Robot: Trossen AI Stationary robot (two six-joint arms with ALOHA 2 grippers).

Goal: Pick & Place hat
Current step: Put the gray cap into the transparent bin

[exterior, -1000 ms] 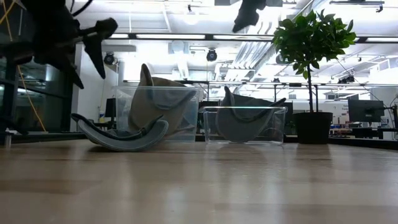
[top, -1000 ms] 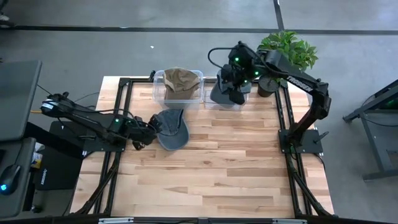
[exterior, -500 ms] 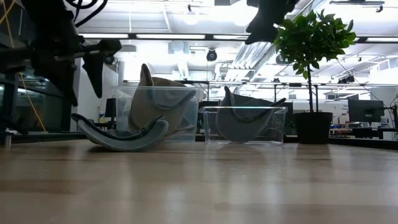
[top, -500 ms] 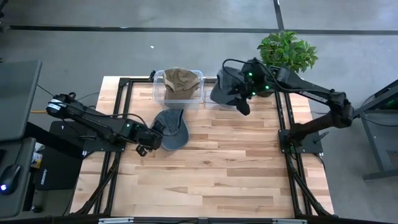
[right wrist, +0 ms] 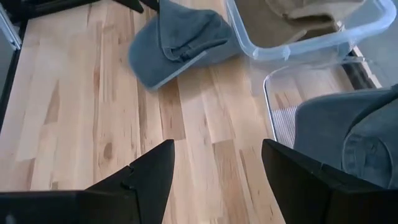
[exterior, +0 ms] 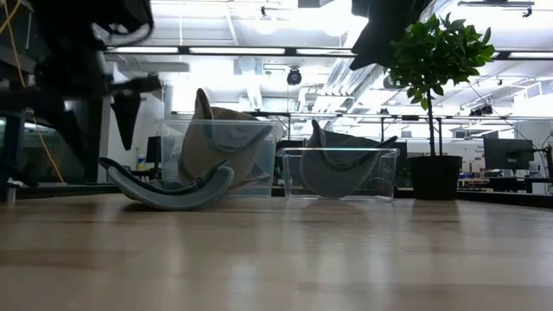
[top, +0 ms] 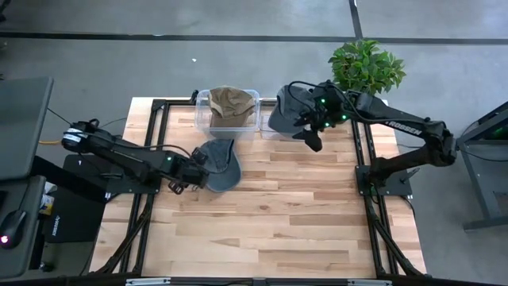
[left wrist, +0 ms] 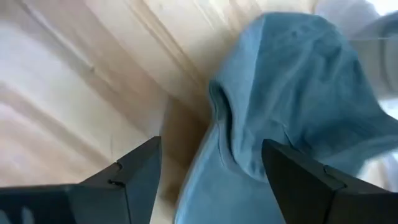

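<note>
- Pale butcher-block table (top: 270, 230) with a black frame fills the high view; grey floor lies all round it.
- At 12 o'clock on the table stand two clear plastic bins side by side: the left clear bin (top: 202, 119) holds an olive-tan cap (top: 231, 102), the right clear bin (exterior: 339, 175) holds a dark grey cap (top: 282, 115).
- A blue-grey cloth cap (top: 221, 165) lies on the wood just in front of the left bin, at about 10 o'clock from the table's middle — outside either bin.
- Left gripper (top: 196, 168) sits low at the cap's 9 o'clock edge; in the left wrist view its fingers (left wrist: 140, 174) stand apart on either side of the blue fabric, clasping nothing.
- Right gripper (top: 308, 137) hovers over the front of the right bin, at 1 o'clock; its fingers (right wrist: 149, 171) are spread wide with only bare wood between them.
- A leafy green potted plant (top: 367, 65) stands off the table's far right corner, just beyond the right arm.
- In the low view the caps in the bins block part of the room behind them.
</note>
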